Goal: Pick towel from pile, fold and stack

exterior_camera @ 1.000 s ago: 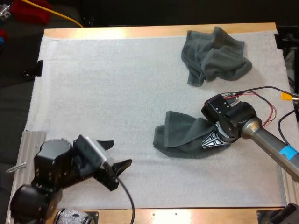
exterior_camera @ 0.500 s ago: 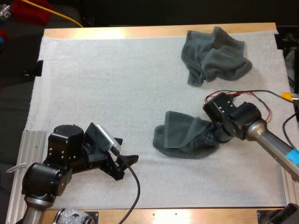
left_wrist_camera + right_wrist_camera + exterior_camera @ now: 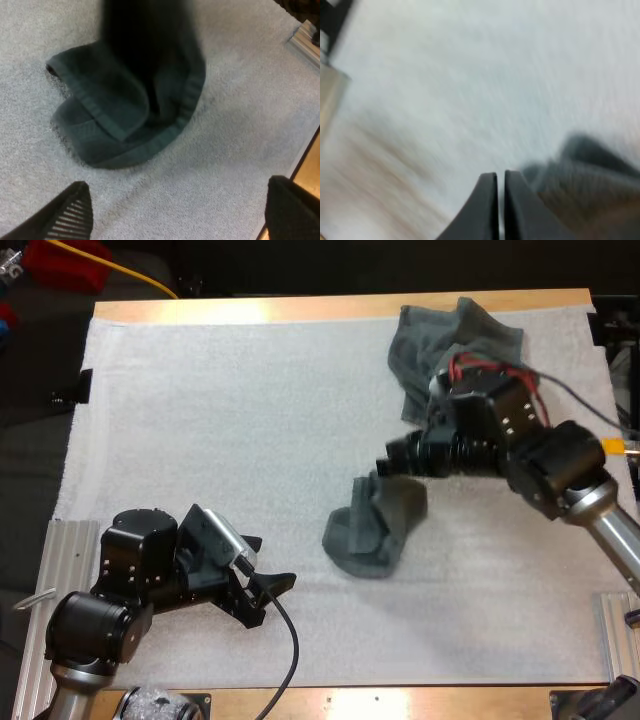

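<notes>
A dark grey-green towel [image 3: 365,530] lies bunched on the white mat [image 3: 220,420] right of centre, one edge drawn up. My right gripper [image 3: 392,462] hangs just above that raised edge, its fingers pressed together [image 3: 500,175] with towel cloth [image 3: 580,170] hanging beside them. A crumpled towel [image 3: 480,335] sits at the far right, partly hidden by my right arm. My left gripper [image 3: 268,590] is held well above the mat at the near left, open. Its spread fingers [image 3: 75,210] frame the bunched towel [image 3: 125,115] ahead, well clear of it.
A metal rail [image 3: 65,550] runs along the mat's near left side. The wooden table edge [image 3: 330,308] borders the far side, and a strip of wood [image 3: 310,165] shows past the mat near my left gripper. Bare mat spreads across the left half.
My right gripper has swung up and toward the far left, dragging the towel's edge with it, so the towel stands bunched. My left arm settled lower and forward a second ago, then stayed still.
</notes>
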